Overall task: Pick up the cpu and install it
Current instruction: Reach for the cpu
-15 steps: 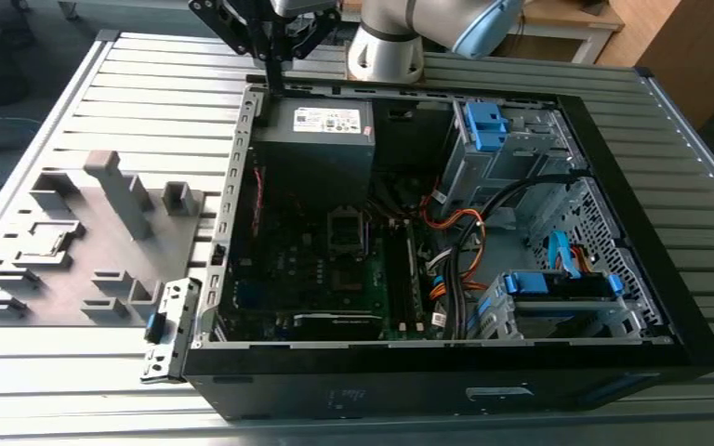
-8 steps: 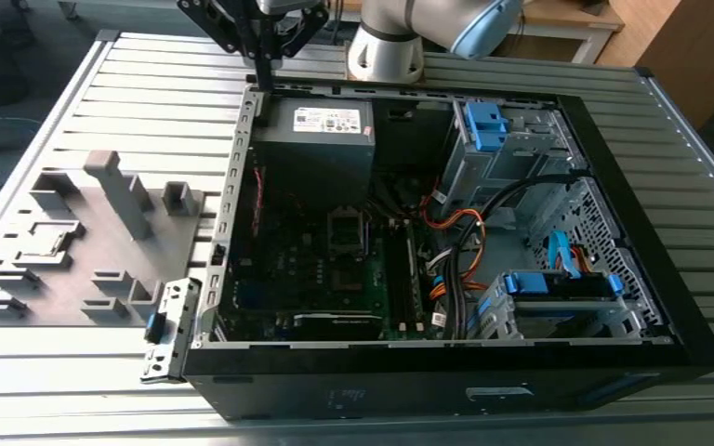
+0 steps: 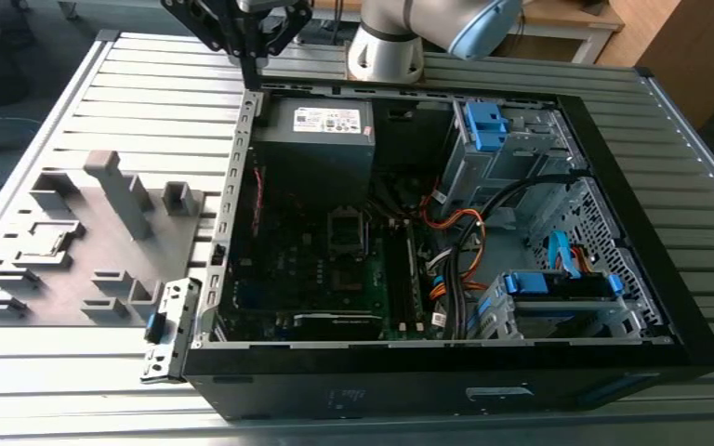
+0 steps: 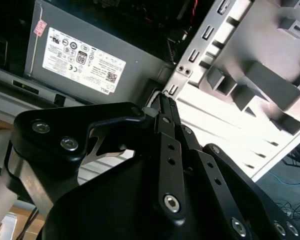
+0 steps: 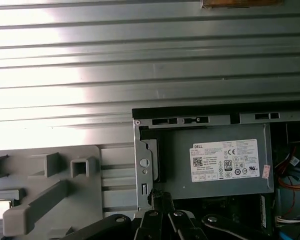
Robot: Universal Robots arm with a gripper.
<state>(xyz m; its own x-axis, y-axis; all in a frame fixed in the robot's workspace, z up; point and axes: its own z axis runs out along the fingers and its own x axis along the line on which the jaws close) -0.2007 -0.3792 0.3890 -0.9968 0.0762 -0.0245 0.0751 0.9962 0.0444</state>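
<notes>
The cpu (image 3: 47, 243) is a small silver-grey square lying in a recess of the grey fixture tray (image 3: 109, 269), at the exterior view's left of the open computer case (image 3: 456, 232). In the first wrist view the cpu (image 5: 0, 210) shows as a bright square at the tray's edge. My gripper (image 3: 254, 79) hangs above the case's back corner on the tray side, next to the grey power supply (image 3: 320, 130). Its fingers meet with nothing between them in both wrist views (image 4: 164, 100) (image 5: 159, 196). The motherboard socket (image 3: 347, 228) sits mid-case.
The slatted metal table (image 3: 122, 65) carries the case and tray. Upright grey blocks (image 3: 122, 190) rise from the tray. Orange and black cables (image 3: 456, 242) and blue drive brackets (image 3: 556, 283) fill the case's far side. The arm's base (image 3: 389, 46) stands behind the case.
</notes>
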